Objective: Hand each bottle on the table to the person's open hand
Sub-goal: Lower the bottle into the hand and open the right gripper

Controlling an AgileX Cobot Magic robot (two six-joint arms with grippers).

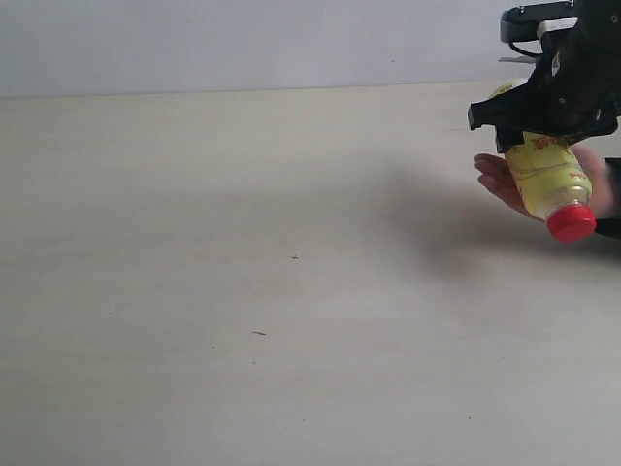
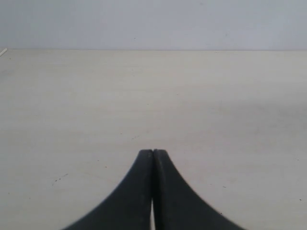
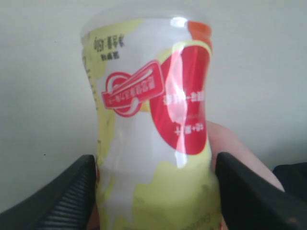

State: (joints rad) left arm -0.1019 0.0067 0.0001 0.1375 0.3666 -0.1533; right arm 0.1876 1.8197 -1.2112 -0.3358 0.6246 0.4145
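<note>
While the pale wood-grain table (image 1: 243, 291) spreads broad across the exterior view, its far edge meeting a light wall (image 1: 243, 44), everything else crowds against that view's right border. There the right arm (image 1: 572, 68) comes in from the upper corner, black and angled downward, and its right gripper (image 1: 537, 136) is clamped across the body of the yellow bottle (image 1: 551, 180). The bottle hangs tilted above the table, base up in the jaws, its red cap (image 1: 571, 222) lowest and pointing toward the near right. Just behind and under it lies the person's hand (image 1: 497, 180), palm open, fingers reaching left — whether skin touches the plastic cannot be told. The right wrist view shows a black finger (image 3: 62, 201) pressed to either side of the bottle, below its red-and-yellow label (image 3: 182, 110), with the pink hand beyond. In the left wrist view the left gripper (image 2: 153, 191) hovers over the table, its two dark fingers pressed together tip to tip.
</note>
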